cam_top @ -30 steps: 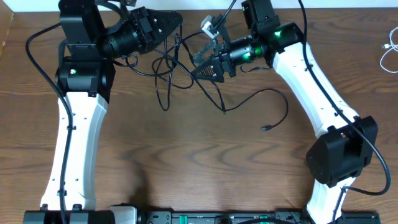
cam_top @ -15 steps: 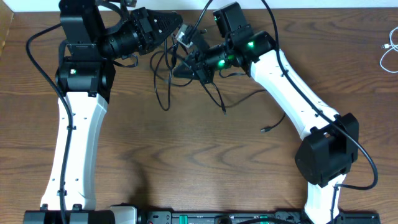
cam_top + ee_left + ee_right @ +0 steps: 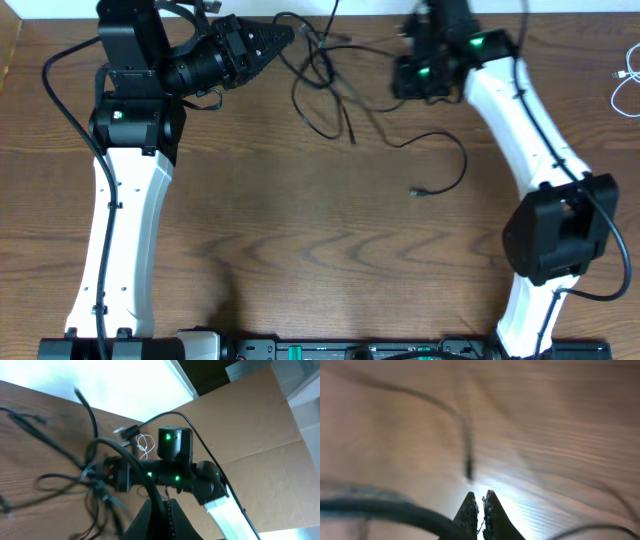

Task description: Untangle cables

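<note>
The black cables [image 3: 318,78] lie in a loose tangle at the back middle of the table. One strand trails right to a small plug [image 3: 418,190]. My left gripper [image 3: 283,33] points right and is shut on a black cable [image 3: 150,491] that rises from between its fingers [image 3: 165,502]. The tangle [image 3: 95,485] shows blurred in the left wrist view. My right gripper [image 3: 410,82] is blurred, to the right of the tangle. In its wrist view it [image 3: 481,495] is shut above the wood, and a black cable runs into its fingers. A blurred cable end [image 3: 468,462] lies ahead of it.
A white cable [image 3: 622,88] lies at the table's far right edge, apart from the black ones, and shows small in the left wrist view [image 3: 145,446]. The thick black cable held by the right gripper crosses the lower left of its wrist view.
The right gripper went from open to shut, swung left into the tangle, then drew back to the right. The black cables shifted up and right. The left arm stayed put.
</note>
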You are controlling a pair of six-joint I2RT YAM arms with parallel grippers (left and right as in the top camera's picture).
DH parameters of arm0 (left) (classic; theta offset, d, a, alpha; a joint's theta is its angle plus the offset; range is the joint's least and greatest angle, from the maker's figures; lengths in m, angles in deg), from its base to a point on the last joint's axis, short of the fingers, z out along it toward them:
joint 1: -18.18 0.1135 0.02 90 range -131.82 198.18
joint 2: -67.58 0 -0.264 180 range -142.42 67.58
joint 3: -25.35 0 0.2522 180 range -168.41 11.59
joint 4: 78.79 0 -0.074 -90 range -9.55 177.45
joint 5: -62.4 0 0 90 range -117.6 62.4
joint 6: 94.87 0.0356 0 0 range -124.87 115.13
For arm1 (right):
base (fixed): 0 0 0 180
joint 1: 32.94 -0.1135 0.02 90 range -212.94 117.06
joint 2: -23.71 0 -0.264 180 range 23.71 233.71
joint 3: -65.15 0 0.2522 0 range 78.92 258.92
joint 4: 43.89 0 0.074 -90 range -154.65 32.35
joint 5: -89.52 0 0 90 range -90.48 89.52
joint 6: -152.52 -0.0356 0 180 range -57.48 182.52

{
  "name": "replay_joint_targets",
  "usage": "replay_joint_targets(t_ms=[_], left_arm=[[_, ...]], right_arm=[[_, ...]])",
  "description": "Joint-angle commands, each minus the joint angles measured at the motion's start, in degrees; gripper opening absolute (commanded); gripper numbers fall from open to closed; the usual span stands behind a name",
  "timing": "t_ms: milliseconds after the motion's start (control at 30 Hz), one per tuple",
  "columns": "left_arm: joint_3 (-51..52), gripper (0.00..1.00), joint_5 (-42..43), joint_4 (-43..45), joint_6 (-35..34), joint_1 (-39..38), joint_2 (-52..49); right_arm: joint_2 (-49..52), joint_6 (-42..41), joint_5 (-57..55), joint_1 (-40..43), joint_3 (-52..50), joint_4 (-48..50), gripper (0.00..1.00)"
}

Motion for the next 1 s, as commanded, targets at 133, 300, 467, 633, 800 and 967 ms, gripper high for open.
replay_joint_targets(t_ms=[133, 300, 467, 633, 800, 967], left_arm=[[-0.2, 0.07, 0.3, 0.1, 1.1, 0.0, -0.2], [-0.2, 0.08, 0.3, 0.0, 1.4, -0.1, -0.2], [-0.2, 0.07, 0.3, -0.9, 1.4, -0.1, -0.2], [-0.2, 0.07, 0.3, -2.8, 3.6, 0.0, -0.2], [-0.2, 0.07, -5.2, -7.8, 14.3, 0.5, -0.2], [-0.2, 0.08, -22.8, -16.6, 19.0, 3.4, -0.2]], right_arm=[[-0.9, -5.0, -6.0, 7.6, -5.3, 0.4, 0.01], [-0.9, 8.3, 11.1, 9.7, -6.2, 2.0, 0.01], [-1.1, 12.6, 21.2, 9.2, -6.1, 3.8, 0.01], [-1.1, 2.8, 7.1, 11.4, -6.1, 2.5, 0.01], [-1.0, -2.0, -6.9, 16.8, -6.6, -3.7, 0.01], [-1.0, -3.9, -15.7, 22.2, -8.3, -7.5, 0.01]])
